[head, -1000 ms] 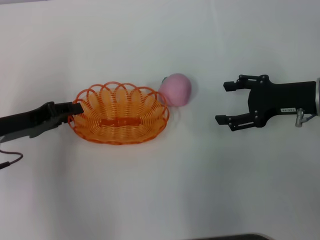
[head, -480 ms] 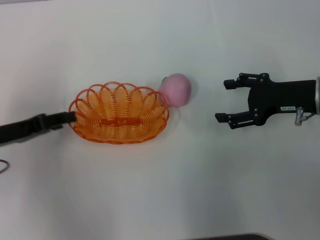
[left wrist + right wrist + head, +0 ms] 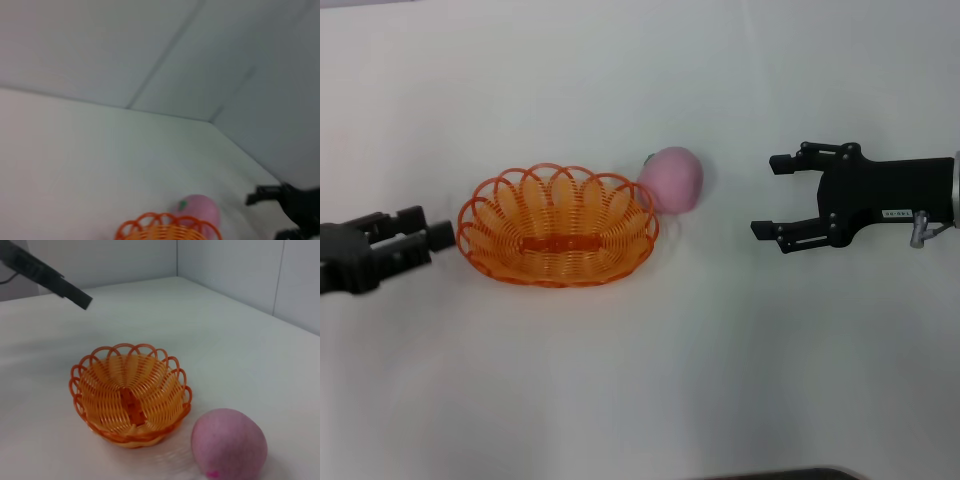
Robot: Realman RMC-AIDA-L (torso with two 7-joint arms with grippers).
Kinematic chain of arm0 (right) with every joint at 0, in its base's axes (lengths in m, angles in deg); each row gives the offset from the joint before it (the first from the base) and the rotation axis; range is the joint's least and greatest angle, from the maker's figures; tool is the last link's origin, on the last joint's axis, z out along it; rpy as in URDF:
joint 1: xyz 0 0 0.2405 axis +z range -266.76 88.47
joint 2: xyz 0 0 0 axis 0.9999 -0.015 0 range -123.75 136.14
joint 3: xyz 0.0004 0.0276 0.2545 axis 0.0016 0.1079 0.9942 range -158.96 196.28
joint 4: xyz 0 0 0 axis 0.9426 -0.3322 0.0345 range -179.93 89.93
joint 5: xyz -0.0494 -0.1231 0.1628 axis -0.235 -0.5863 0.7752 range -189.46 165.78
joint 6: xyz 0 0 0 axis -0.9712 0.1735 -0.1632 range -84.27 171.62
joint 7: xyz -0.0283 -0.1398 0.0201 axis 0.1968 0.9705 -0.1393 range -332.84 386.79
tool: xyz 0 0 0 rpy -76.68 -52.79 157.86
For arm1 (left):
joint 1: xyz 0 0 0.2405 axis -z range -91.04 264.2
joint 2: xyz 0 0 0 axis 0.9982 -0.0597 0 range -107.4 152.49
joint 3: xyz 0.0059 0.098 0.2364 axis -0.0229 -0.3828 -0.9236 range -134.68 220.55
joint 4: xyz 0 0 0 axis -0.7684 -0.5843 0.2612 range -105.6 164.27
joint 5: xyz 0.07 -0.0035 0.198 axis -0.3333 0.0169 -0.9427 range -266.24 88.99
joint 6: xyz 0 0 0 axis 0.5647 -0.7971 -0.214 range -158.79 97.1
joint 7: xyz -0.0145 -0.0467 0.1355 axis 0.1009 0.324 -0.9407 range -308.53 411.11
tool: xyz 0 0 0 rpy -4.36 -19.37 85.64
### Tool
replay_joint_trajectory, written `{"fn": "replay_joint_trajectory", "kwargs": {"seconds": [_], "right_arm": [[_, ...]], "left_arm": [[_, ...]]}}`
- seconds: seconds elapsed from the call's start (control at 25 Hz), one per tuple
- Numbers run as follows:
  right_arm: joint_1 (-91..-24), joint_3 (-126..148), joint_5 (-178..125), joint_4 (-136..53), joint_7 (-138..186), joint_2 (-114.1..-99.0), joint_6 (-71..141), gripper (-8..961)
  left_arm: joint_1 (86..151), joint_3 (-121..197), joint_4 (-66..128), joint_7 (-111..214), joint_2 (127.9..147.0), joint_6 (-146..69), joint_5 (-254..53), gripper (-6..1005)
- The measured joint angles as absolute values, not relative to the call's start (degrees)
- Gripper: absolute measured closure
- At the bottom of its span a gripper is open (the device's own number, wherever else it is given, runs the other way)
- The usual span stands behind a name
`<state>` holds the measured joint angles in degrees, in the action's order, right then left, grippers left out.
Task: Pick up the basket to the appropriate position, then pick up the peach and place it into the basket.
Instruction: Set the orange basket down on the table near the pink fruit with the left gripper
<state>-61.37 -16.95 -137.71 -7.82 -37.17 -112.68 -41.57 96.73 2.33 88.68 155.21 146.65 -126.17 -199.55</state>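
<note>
Left gripper (image 3: 438, 235) pulls back off basket (image 3: 557, 240) rim since prev frame, now just beside it, fingers slightly apart, holding nothing. Basket sits on white table (image 3: 640, 390) w/ peach (image 3: 672, 179) touching its far-right rim. Right gripper (image 3: 766, 196) hangs wide open, empty, well right of peach.

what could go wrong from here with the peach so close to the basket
The peach sits right against the basket rim, so the open right tool has little room on that side; a finger may catch the rim and drag the basket. The peach is round and could roll away if nudged off-centre. The left tool is beside the basket's other end, not holding it, so nothing steadies the basket if it gets pushed.
</note>
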Motion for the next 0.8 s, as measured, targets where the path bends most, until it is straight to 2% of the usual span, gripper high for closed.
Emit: {"fn": "replay_joint_trajectory", "kwargs": {"seconds": [0.36,0.8], "right_arm": [[-62.0,-15.8,-137.6,-7.8,-37.5,-112.72,-42.7,7],[-61.8,-16.0,-137.8,-7.9,-37.5,-112.72,-45.5,6]], "left_arm": [[94.9,1.4,82.5,125.6,147.16,-132.2,-200.6,380],[94.8,1.0,81.3,119.8,147.19,-130.9,-206.5,371]]}}
